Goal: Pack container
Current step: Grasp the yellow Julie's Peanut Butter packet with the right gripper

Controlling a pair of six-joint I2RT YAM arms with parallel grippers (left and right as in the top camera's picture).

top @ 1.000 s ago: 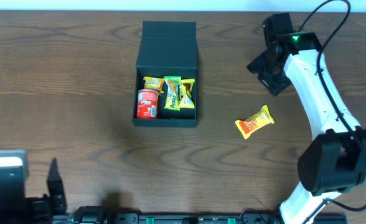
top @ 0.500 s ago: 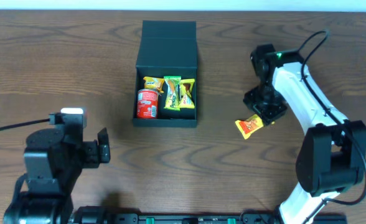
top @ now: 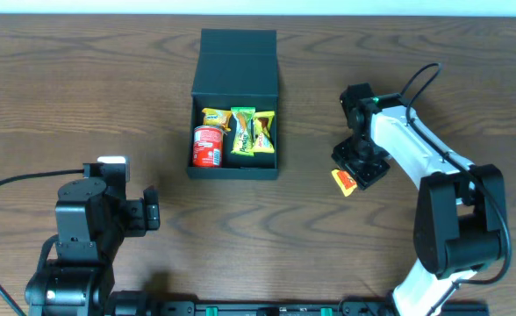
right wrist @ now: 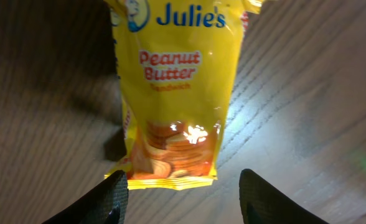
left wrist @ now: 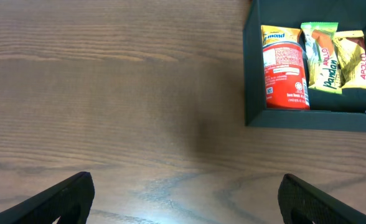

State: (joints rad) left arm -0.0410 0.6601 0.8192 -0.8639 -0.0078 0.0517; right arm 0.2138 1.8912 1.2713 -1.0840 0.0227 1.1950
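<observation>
The dark green-black container point(top: 235, 63) stands open at the table's back centre, its flap lid folded back. Inside lie a red snack can point(top: 207, 146), a yellow packet and green and yellow packets; they also show in the left wrist view point(left wrist: 286, 68). A yellow peanut butter sandwich packet point(top: 343, 181) lies on the table right of the container; in the right wrist view point(right wrist: 178, 93) it takes up the upper middle. My right gripper point(right wrist: 182, 198) is open just over the packet's end, fingers either side of it, not closed on it. My left gripper point(left wrist: 183, 199) is open and empty near the front left.
The wood table point(top: 109, 105) spreads out on all sides. The right arm point(top: 416, 154) reaches in from the front right. A black cable point(top: 12, 184) trails from the left arm's base point(top: 87, 237).
The right gripper moved from the back right down and left onto the yellow packet, now partly covering it. The left arm moved right and further into view at the front left.
</observation>
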